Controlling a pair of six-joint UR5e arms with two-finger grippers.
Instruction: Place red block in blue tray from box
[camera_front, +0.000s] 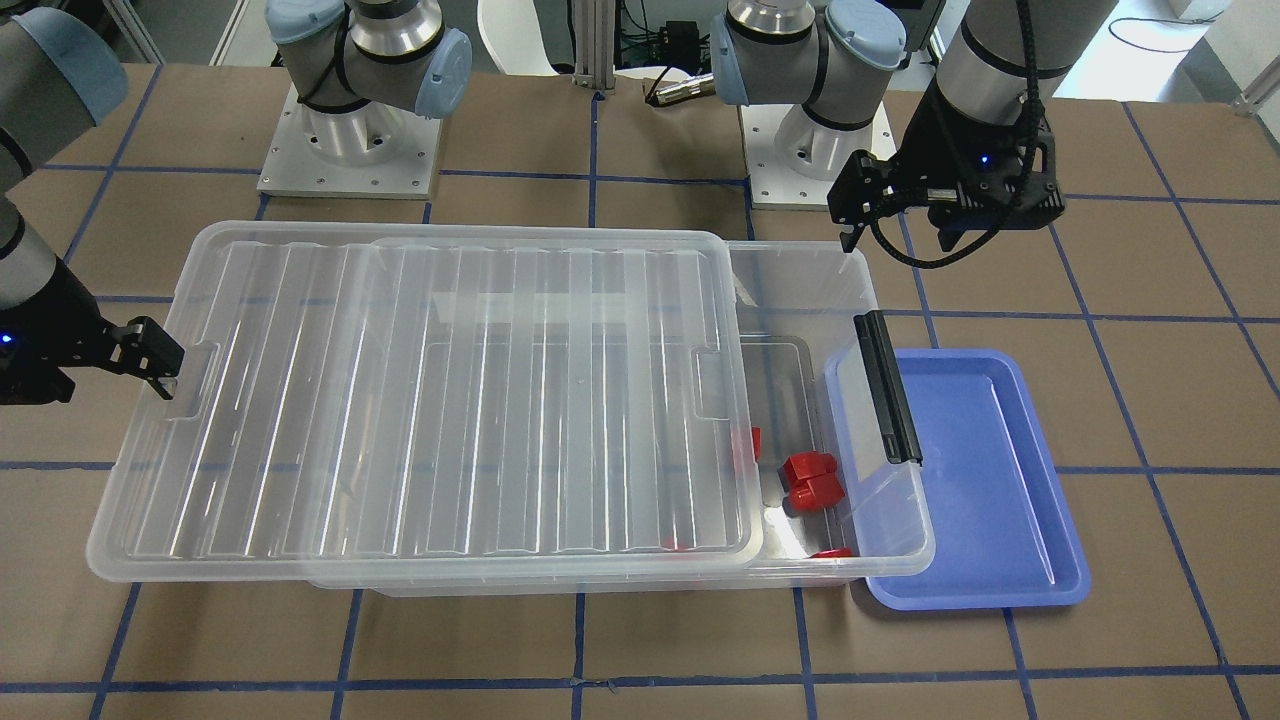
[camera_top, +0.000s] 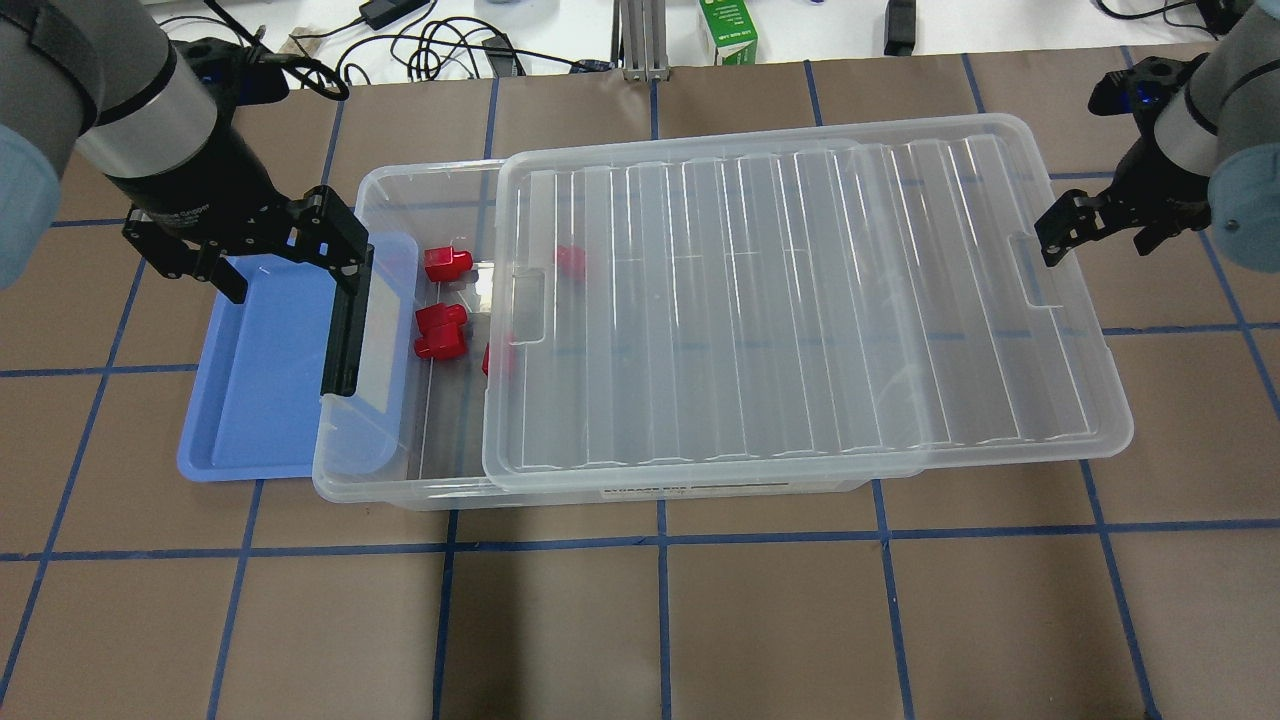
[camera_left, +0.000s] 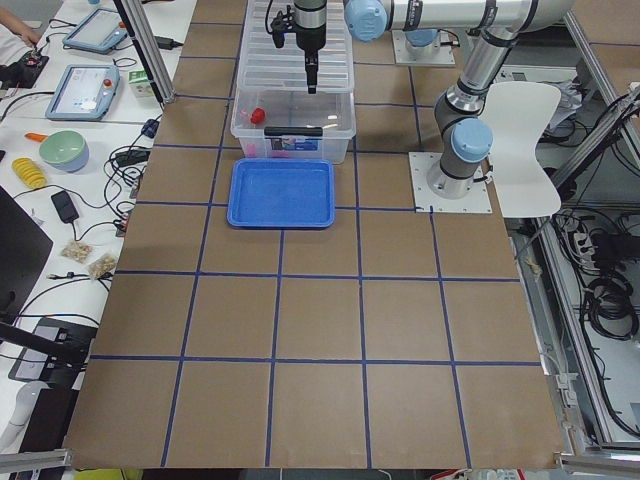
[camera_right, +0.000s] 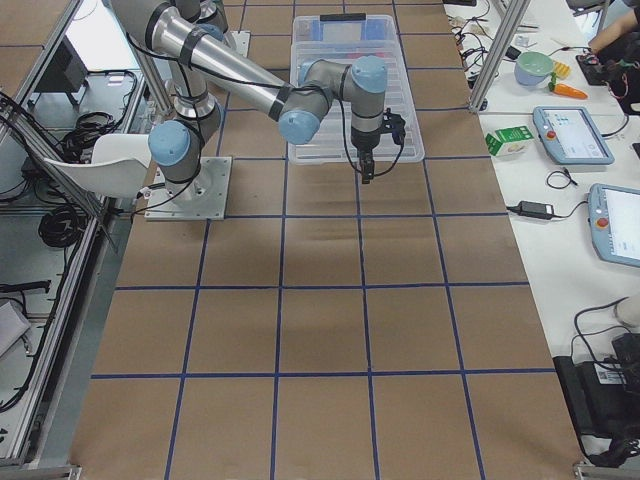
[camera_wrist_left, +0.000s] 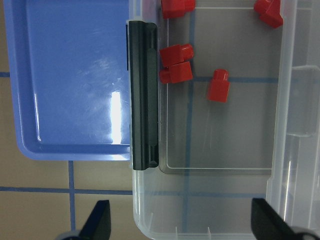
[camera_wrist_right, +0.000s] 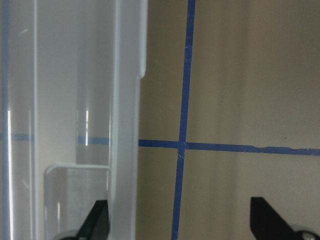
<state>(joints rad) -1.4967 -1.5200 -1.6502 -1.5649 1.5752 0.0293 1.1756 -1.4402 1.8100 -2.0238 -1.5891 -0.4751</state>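
Note:
The clear box has its ribbed lid slid toward my right, which leaves the end by the black handle uncovered. The red block, a square head on a narrow stub, lies on the box floor at the lid's edge. The empty blue tray lies against the box's handle end. My left gripper is open and empty, high above that end. My right gripper is open and empty over the lid's far end.
Two red blocks lie side by side by the handle wall. Another red piece lies further back, and one more shows under the lid. The table is brown with blue grid tape. Cables and a green carton lie beyond it.

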